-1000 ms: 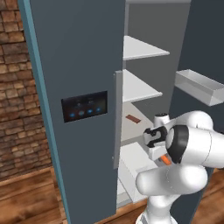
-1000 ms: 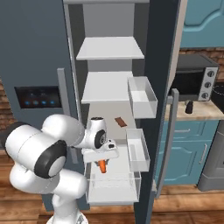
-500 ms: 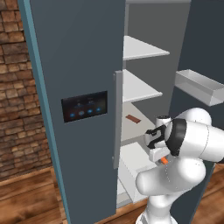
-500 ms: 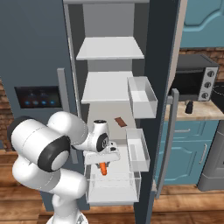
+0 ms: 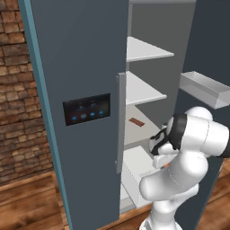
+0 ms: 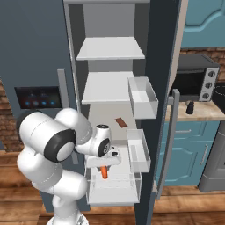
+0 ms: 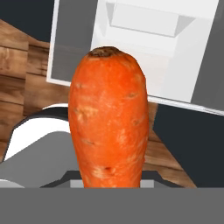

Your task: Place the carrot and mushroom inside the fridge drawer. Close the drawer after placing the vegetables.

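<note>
— Since a second earlier, what had changed?
— Mostly the arm: the gripper [image 6: 104,166] had dipped slightly lower just above the fridge drawer [image 6: 115,192], pinching the carrot [image 6: 104,172].
— And the carrot?
— Hanging thick end down over the pulled-out drawer (in the hand view it hid the fingers).
— The room?
— Wooden floor [image 6: 189,206], brick wall [image 5: 18,103] at far left, teal cabinets [image 6: 184,145] with a microwave [image 6: 195,83] on the right counter. White shelves [image 6: 112,48] rose inside; grey door trays [image 6: 143,94] hung right.
</note>
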